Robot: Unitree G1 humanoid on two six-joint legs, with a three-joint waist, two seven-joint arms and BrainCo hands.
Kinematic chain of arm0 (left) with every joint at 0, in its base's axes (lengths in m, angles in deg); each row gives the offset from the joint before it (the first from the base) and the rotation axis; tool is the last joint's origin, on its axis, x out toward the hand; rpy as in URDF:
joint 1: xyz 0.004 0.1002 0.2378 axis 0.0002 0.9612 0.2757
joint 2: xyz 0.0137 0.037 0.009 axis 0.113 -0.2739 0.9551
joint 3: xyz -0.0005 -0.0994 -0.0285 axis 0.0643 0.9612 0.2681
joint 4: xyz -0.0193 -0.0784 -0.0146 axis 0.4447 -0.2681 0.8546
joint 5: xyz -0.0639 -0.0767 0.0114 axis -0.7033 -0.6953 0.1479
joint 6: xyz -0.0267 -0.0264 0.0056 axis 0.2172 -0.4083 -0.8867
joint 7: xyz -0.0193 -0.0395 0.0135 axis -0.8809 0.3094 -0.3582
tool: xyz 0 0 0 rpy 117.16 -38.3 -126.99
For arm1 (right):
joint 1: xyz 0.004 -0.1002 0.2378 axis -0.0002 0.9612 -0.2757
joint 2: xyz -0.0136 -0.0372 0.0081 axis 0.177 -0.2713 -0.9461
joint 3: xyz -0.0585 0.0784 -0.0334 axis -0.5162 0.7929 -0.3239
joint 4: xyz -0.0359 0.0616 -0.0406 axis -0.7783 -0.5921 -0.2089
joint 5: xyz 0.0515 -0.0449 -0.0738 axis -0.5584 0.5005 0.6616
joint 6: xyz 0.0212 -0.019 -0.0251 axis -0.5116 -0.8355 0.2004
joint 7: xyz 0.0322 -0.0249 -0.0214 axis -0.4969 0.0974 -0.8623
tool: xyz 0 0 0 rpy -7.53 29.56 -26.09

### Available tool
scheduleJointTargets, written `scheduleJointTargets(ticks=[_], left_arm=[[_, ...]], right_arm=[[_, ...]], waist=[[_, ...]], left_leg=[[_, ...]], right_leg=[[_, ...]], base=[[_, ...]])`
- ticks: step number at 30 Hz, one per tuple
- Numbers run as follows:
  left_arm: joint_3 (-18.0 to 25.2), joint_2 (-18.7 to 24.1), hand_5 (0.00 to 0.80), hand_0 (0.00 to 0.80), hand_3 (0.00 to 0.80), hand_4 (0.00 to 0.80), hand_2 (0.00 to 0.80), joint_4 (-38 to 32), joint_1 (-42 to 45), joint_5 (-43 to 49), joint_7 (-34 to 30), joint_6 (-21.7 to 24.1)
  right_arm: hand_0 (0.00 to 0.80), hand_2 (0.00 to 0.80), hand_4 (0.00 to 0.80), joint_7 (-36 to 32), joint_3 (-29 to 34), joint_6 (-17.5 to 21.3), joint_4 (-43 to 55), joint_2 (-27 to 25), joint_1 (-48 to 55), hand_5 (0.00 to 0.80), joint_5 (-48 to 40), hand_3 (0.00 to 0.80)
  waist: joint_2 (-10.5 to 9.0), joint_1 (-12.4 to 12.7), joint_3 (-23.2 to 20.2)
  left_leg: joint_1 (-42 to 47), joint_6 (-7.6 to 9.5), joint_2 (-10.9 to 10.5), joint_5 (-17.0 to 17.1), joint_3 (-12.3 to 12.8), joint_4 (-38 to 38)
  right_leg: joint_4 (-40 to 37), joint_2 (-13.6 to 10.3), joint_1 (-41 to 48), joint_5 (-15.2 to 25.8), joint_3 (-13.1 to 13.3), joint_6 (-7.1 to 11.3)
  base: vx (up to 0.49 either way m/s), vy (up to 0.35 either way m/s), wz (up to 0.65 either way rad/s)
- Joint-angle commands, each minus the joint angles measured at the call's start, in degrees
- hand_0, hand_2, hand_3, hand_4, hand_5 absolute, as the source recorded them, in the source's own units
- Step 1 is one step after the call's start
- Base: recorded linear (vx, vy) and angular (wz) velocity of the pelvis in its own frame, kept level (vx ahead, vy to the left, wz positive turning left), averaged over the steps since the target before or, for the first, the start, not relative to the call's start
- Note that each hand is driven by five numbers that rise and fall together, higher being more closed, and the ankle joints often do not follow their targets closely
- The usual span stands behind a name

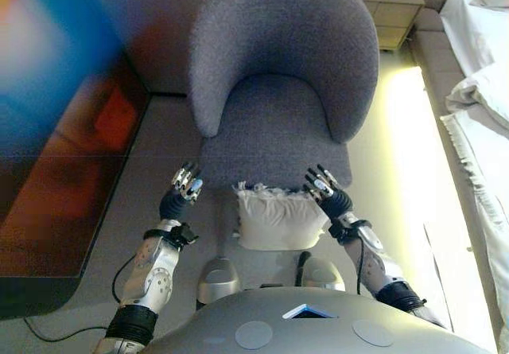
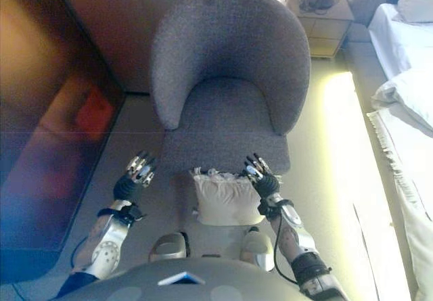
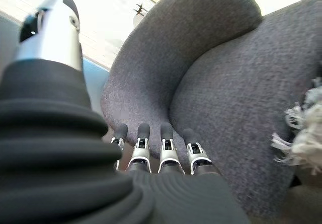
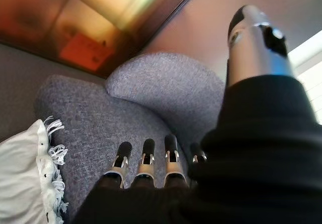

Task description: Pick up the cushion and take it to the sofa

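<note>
A white fringed cushion (image 1: 274, 217) leans on the floor against the front edge of a grey tub armchair (image 1: 278, 91). My left hand (image 1: 184, 185) hovers open a little to the left of the cushion, beside the chair's front corner, touching nothing. Just beside the cushion's right upper corner hovers my right hand (image 1: 324, 188), fingers straight and open. The wrist views show the cushion's fringe (image 3: 302, 138) and its white side (image 4: 25, 178) beside the chair seat, with both hands' fingers held straight and nothing in them.
A dark glossy cabinet (image 1: 56, 171) stands along the left. A bed with white linen (image 1: 485, 91) lies at the right, a wooden nightstand (image 1: 394, 4) behind the chair. Grey carpet (image 1: 151, 131) runs between cabinet and chair.
</note>
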Motion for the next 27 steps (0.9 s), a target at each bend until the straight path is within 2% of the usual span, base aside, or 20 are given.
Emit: scheduleJointTargets(ticks=[1,3,6,9,12,15,16,19,21,23,24,25,27], left_arm=[[2.2,1.5,0.000,0.000,0.000,0.000,0.000,-4.8,-0.7,-0.5,-1.5,2.2],[2.8,1.7,0.000,0.000,0.000,0.000,0.000,-4.7,-0.8,0.1,-1.9,2.5],[2.9,2.9,0.000,0.000,0.000,0.000,0.000,-4.1,-2.5,0.5,-0.9,2.1],[2.4,3.4,0.000,0.000,0.000,0.000,0.000,-2.2,-3.9,3.7,1.3,1.9],[1.7,4.2,0.000,0.000,0.000,0.000,0.000,-1.1,-4.6,8.2,5.5,2.7],[2.1,5.2,0.000,0.000,0.000,0.000,0.000,-0.7,-4.7,11.7,7.7,3.1],[1.9,5.7,0.000,0.000,0.000,0.000,0.000,-0.8,-5.0,13.1,8.4,3.3],[1.6,6.2,0.000,0.000,0.000,0.000,0.000,-1.3,-5.3,13.9,9.0,2.8],[1.9,6.1,0.000,0.000,0.000,0.000,0.000,-2.5,-5.2,11.5,5.8,1.5],[2.1,5.3,0.000,0.000,0.000,0.000,0.000,-4.2,-5.3,1.6,-0.5,-2.3],[2.2,4.2,0.000,0.000,0.000,0.000,0.000,-4.4,-5.6,-4.2,-4.5,-4.5],[2.4,2.1,0.000,0.000,0.000,0.000,0.000,-3.9,-6.0,-11.8,-11.8,-7.8],[1.7,-2.2,0.000,0.000,0.000,0.000,0.000,-1.6,-6.7,-27.5,-24.4,-15.1]], right_arm=[[0.000,0.000,0.000,-0.4,1.0,4.2,4.0,-0.1,-1.6,0.000,-0.5,0.000],[0.000,0.000,0.000,-0.3,1.3,4.3,4.1,0.2,-1.0,0.000,-0.9,0.000],[0.000,0.000,0.000,1.1,1.9,4.7,4.6,0.7,-0.2,0.000,0.7,0.000],[0.000,0.000,0.000,5.1,2.6,5.5,3.6,1.1,-1.3,0.000,3.7,0.000],[0.000,0.000,0.000,8.3,2.5,4.5,4.7,1.7,-1.3,0.000,6.2,0.000],[0.000,0.000,0.000,8.5,1.9,4.9,5.5,1.4,-0.9,0.000,8.4,0.000],[0.000,0.000,0.000,9.2,1.7,5.2,5.6,0.9,-1.4,0.000,9.6,0.000],[0.000,0.000,0.000,9.9,2.0,5.1,6.1,-0.8,-2.7,0.000,12.5,0.000],[0.000,0.000,0.000,9.0,2.1,3.5,8.1,-2.7,-3.1,0.000,14.0,0.000],[0.000,0.000,0.000,4.6,2.4,1.5,9.8,-3.4,-3.0,0.000,7.6,0.000],[0.000,0.000,0.000,0.5,2.8,0.3,9.9,-3.1,-3.0,0.000,2.4,0.000],[0.000,0.000,0.000,-5.7,3.5,-2.3,9.9,-1.9,-3.1,0.000,-7.1,0.000],[0.000,0.000,0.000,-20.9,4.6,-10.9,8.1,1.9,-4.2,0.000,-25.8,0.000]], waist=[[0.44,0.5,0.7],[0.39,0.2,0.4],[0.77,-0.5,0.1],[0.82,-0.3,-0.1],[0.64,-0.7,0.3],[0.07,-0.8,0.2],[-0.31,-0.9,0.4],[-0.72,-0.3,0.5],[-0.78,0.4,0.2],[-0.68,0.8,0.0],[-0.62,1.0,-0.1],[-0.59,1.1,-0.2],[-0.44,1.3,-0.4]], left_leg=[[-0.5,-4.54,3.1,13.3,-2.0,-8.0],[1.2,-3.89,2.1,10.0,-1.6,-9.3],[2.5,-3.15,1.2,7.5,0.6,-8.6],[2.5,-1.78,-0.2,5.9,0.4,-8.6],[3.7,-0.23,-1.2,5.1,0.9,-9.3],[4.3,-1.08,-0.4,5.2,1.7,-9.8],[4.0,-1.52,0.1,5.2,1.3,-9.6],[3.3,-2.69,1.8,6.5,1.3,-10.0],[2.9,-3.51,2.9,8.1,1.2,-11.1],[2.9,-3.79,3.3,8.9,1.0,-12.2],[3.1,-3.85,3.4,9.1,1.1,-12.7],[3.5,-3.90,3.5,9.3,1.2,-13.2],[4.2,-4.12,3.8,9.3,1.7,-14.0]], right_leg=[[-3.7,0.6,5.8,3.1,1.1,-0.18],[-3.1,-1.0,5.7,3.3,0.6,0.66],[-2.0,-3.1,6.1,3.9,0.0,1.51],[0.6,-4.8,5.9,3.8,-0.1,1.42],[6.0,-5.9,3.3,6.5,0.4,1.63],[-0.3,-5.7,3.9,7.0,0.1,1.98],[-2.1,-5.0,3.6,7.6,1.3,2.40],[-4.6,-3.3,4.7,7.0,0.6,2.96],[-6.0,-2.4,6.0,6.3,-0.5,2.96],[-6.8,-1.8,7.1,5.7,-1.3,2.62],[-7.1,-1.6,7.4,5.6,-1.7,2.41],[-7.4,-1.4,8.0,5.4,-2.2,2.13],[-8.2,-1.2,8.8,5.1,-3.1,1.65]], base=[[0.093,0.165,-0.32],[0.085,0.140,-0.08],[0.108,0.115,-0.01],[0.099,0.116,0.09],[0.072,0.043,-0.01],[0.076,-0.163,-0.17],[0.045,-0.189,-0.21],[0.005,-0.160,-0.05],[0.006,-0.089,-0.01],[0.012,-0.039,0.07],[0.018,-0.017,0.08],[0.031,-0.011,0.05],[0.037,-0.006,0.08]])
